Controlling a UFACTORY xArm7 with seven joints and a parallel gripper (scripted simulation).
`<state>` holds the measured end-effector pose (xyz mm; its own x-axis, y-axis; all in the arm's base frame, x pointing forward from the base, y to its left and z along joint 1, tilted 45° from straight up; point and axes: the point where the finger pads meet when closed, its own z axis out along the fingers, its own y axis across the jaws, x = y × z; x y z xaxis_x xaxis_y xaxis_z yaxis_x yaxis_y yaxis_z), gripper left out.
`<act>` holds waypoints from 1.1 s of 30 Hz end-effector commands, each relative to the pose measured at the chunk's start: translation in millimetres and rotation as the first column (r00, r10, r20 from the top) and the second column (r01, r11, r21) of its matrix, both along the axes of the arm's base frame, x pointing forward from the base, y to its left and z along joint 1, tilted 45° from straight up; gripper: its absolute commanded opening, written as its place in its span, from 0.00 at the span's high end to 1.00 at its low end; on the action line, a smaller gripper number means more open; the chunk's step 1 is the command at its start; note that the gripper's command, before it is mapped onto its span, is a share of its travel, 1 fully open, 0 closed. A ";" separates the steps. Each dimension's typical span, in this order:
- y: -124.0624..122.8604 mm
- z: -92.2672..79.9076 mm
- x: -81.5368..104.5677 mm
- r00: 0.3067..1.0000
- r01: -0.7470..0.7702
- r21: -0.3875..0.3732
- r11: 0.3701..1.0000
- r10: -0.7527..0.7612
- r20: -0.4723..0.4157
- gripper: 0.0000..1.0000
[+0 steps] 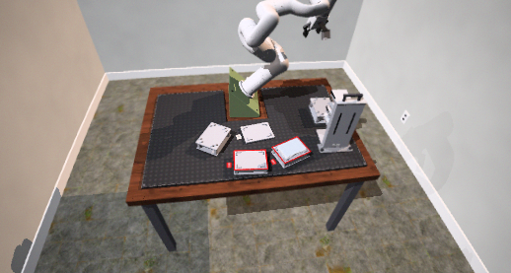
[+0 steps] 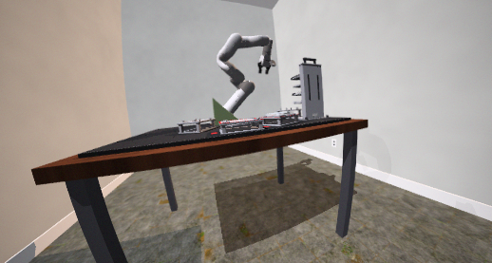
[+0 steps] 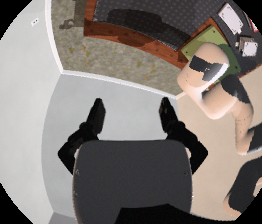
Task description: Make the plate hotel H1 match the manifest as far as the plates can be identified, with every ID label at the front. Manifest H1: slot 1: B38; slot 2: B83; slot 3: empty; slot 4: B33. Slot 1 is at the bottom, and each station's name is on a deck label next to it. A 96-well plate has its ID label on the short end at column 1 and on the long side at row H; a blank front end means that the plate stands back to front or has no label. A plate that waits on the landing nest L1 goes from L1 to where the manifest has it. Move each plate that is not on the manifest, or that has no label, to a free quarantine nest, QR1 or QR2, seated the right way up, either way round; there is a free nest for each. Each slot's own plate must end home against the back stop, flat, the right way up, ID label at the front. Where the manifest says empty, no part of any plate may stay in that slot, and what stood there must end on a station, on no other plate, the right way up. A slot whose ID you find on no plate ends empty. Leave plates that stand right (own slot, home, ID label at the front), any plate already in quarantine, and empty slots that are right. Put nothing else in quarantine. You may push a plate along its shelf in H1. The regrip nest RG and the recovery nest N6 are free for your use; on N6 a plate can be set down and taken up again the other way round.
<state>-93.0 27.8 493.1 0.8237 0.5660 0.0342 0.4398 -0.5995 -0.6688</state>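
Note:
The plate hotel H1 (image 1: 340, 123) is a grey tower with a black handle at the right of the table; it also shows in the exterior view (image 2: 311, 90). A white plate (image 1: 322, 108) sits just behind it. My gripper (image 1: 316, 31) is open and empty, high in the air above the hotel's back side; it also shows in the exterior view (image 2: 264, 66) and in the wrist view (image 3: 130, 117). Two red-framed nests near the front each carry a plate: one lies square (image 1: 251, 161), the other is skewed (image 1: 291, 151).
A white plate (image 1: 214, 138) stands raised left of centre and a flat white nest (image 1: 256, 132) lies beside it. A green wedge (image 1: 242, 96) holds the arm's base at the back. Walls stand close behind and to the right.

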 end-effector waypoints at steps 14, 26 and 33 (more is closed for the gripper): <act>26.8 -12.2 -9.5 0.996 0.081 -0.026 0.996 -0.080 0.033 0.00; 78.8 -31.9 -5.4 0.976 0.214 -0.063 0.975 -0.212 0.047 0.00; 100.3 -38.5 3.8 0.963 0.267 -0.068 0.961 -0.265 0.040 0.00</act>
